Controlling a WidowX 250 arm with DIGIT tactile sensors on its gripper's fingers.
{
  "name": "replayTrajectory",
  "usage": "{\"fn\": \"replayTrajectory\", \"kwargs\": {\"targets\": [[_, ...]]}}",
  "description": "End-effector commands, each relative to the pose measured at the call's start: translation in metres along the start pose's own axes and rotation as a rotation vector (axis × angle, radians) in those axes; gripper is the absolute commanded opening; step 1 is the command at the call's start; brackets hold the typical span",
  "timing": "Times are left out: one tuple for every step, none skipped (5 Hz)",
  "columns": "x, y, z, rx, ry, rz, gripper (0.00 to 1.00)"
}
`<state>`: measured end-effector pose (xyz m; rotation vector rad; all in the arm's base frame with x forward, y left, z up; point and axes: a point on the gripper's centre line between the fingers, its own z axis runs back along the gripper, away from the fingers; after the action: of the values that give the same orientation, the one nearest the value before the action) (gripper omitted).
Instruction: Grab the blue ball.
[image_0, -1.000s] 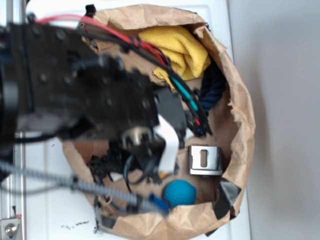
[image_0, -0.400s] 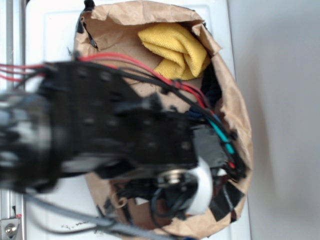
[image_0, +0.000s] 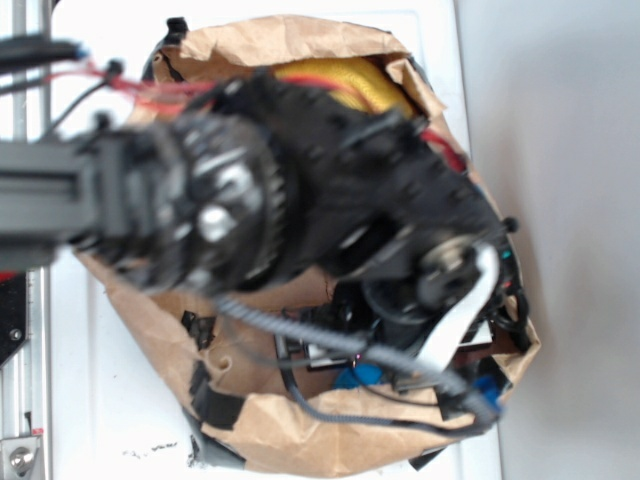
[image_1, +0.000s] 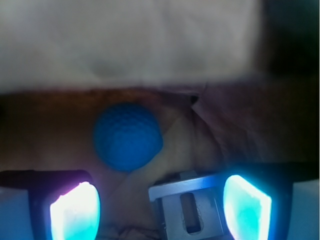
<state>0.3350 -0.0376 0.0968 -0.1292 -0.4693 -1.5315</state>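
Gripper (image_1: 160, 205) spread wide, holding nothing. Blue ball (image_1: 128, 136) ahead, beyond the left finger (image_1: 75, 212), not yet centred in the gap; metal bracket (image_1: 187, 205) between the fingers instead. Risk of pinching the bracket or nudging the ball away on closing. Paper bag (image_0: 300, 440) holding ball, bracket, yellow cloth (image_0: 345, 80) far side.
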Motion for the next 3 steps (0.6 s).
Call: {"fn": "replayTrajectory", "kwargs": {"targets": [[-0.018, -0.017, 0.05, 0.02, -0.032, -0.101, 1.0], [-0.027, -0.026, 0.042, 0.025, -0.014, -0.148, 1.0], [-0.029, -0.044, 0.04, 0.016, -0.016, -0.214, 1.0]]}}
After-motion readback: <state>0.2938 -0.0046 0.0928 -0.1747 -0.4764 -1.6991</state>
